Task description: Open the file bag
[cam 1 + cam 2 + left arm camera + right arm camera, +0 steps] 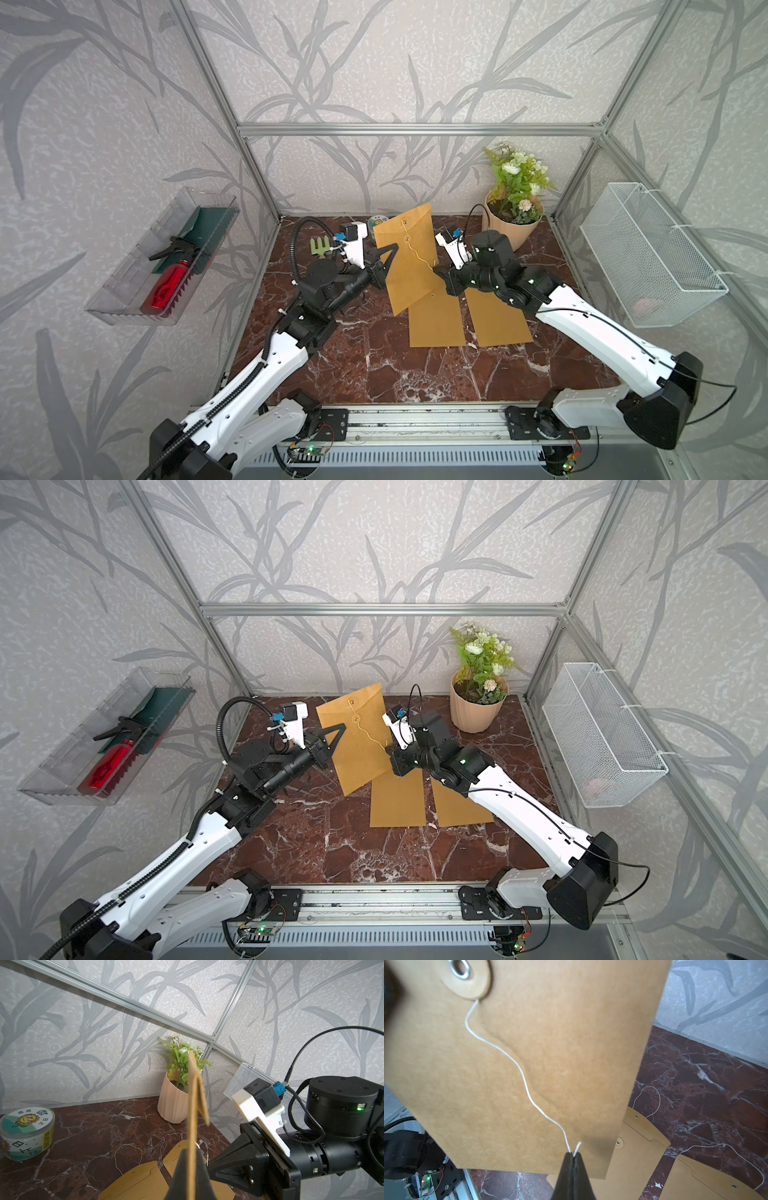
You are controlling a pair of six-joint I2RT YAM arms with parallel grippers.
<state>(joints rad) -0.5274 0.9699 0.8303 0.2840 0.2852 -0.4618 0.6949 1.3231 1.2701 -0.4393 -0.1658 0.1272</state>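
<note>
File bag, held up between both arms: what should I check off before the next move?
1. Left gripper shut on the file bag edge: ok.
2. Right gripper shut on the string end: ok.
3. String hangs slack: ok.
4. String freed from the upper disc: not ok.
5. Flap open: not ok, only slightly ajar.
6. Right arm apart from the flower pot: ok.

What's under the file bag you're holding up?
Two spare file bags lie flat on the table, strings loose. The held file bag covers part of one from above.
</note>
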